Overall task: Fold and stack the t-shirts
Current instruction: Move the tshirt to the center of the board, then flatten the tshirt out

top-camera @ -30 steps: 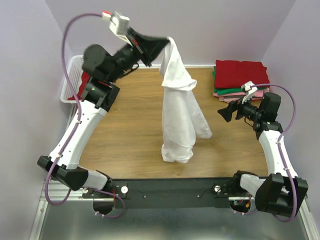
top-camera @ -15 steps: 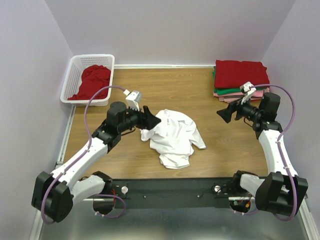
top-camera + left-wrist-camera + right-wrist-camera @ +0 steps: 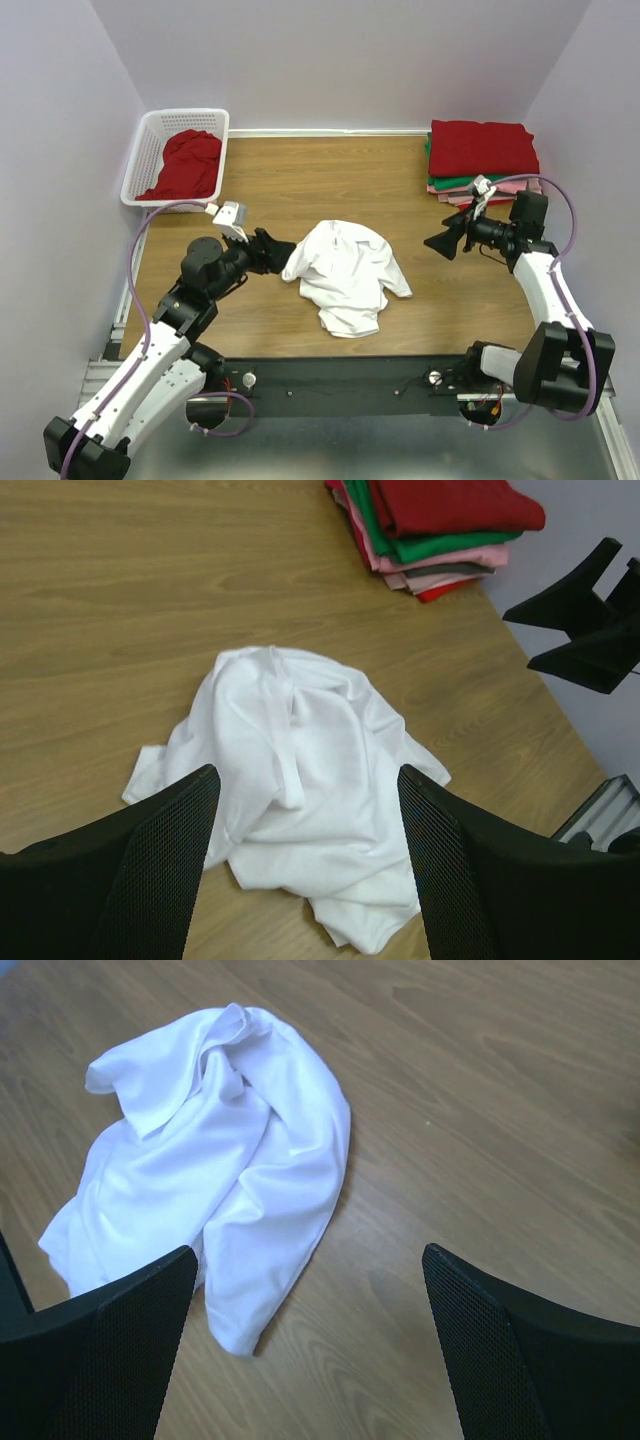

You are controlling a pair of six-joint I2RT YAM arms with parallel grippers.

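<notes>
Just released, the white t-shirt (image 3: 345, 275) lies crumpled in the middle of the table (image 3: 300, 180), at three o'clock of the left gripper (image 3: 282, 253), whose jaws now stand apart and empty. The right gripper (image 3: 445, 241) gapes too. The shirt looks tangled, so flattening probably comes next.

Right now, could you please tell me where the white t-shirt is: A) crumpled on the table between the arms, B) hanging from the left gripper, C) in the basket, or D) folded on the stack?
A: the white t-shirt lies in a crumpled heap on the table, apart from the folded stack and the basket.
</notes>
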